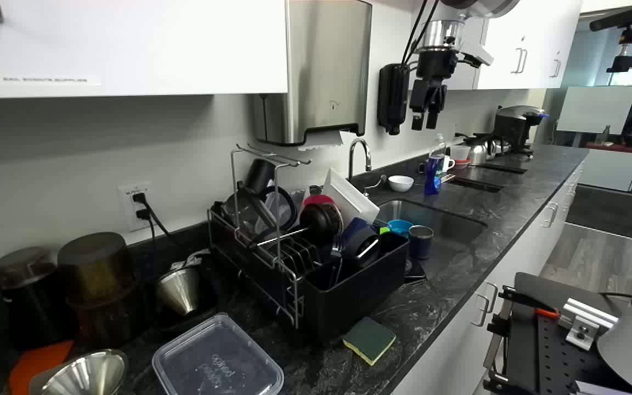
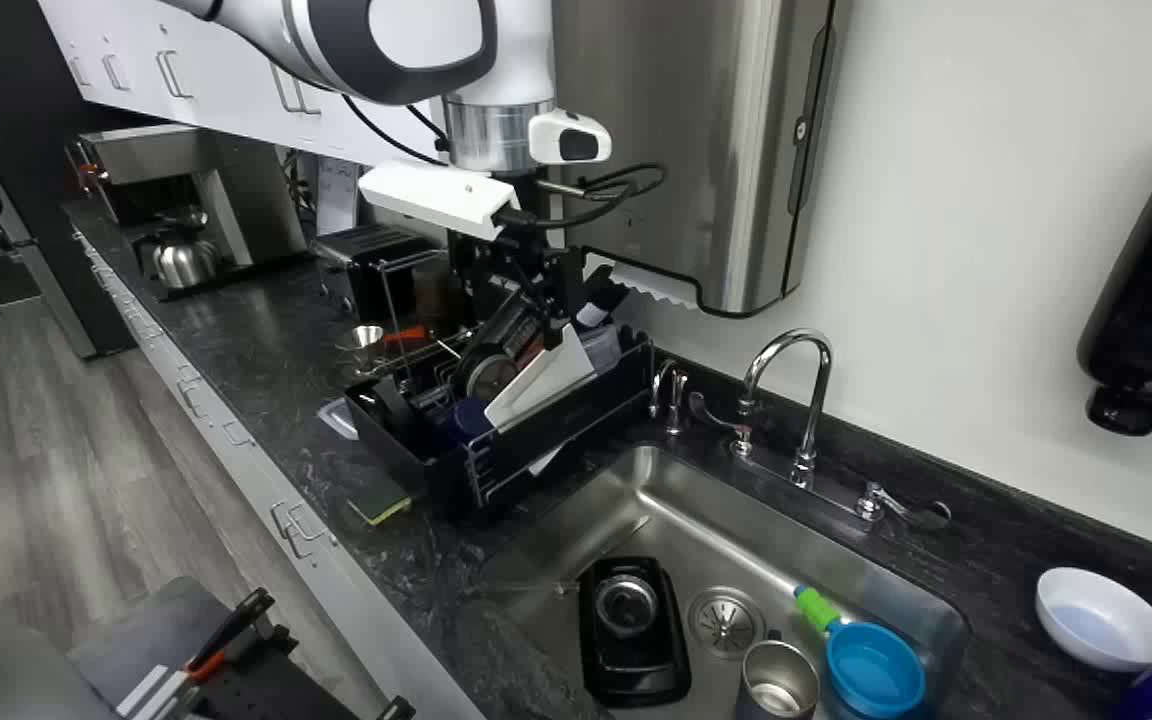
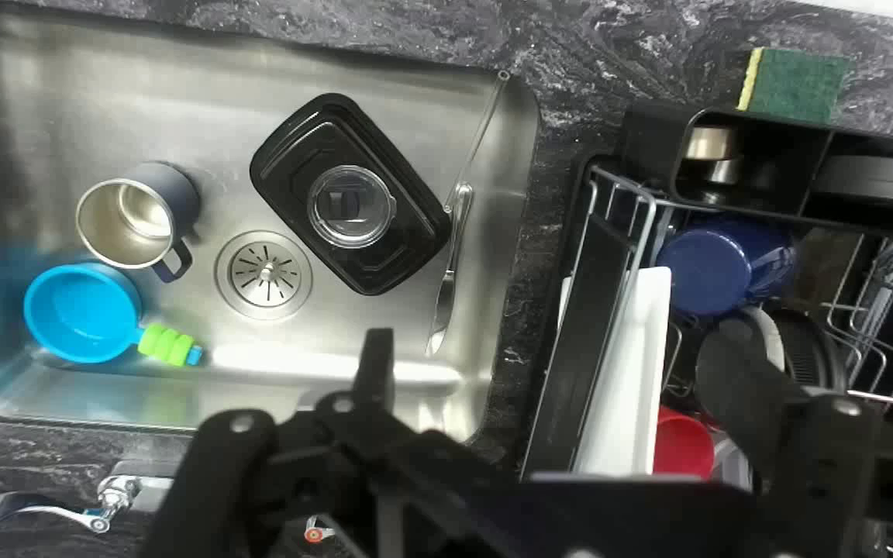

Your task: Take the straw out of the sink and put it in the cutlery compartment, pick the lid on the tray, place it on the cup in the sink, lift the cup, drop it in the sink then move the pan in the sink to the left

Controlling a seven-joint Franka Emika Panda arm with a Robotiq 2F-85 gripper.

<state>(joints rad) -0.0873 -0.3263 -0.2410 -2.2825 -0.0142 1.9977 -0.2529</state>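
item: my gripper [image 3: 547, 341], jaws wide apart, nothing between them, hung high.
item: the clear, slender straw [image 3: 477, 140], in the brushed-steel sink [image 3: 198, 101], ran from one corner to just beside a metal knife [image 3: 450, 260].
step in hand, as i judged it: the straw's removal, not yet begun; the next move called for a descent and a narrow pinch across the tube, clear of the knife.
item: black-walled cutlery compartment [image 3: 652, 143], its likely destination.
item: round, transparent lid [image 3: 351, 208], sat on a glossy, round-cornered black tray [image 3: 284, 167].
item: cup [image 3: 144, 211], dark blue outside, bare metal within.
item: pan [image 3: 82, 314], smooth blue, handle ribbed green.
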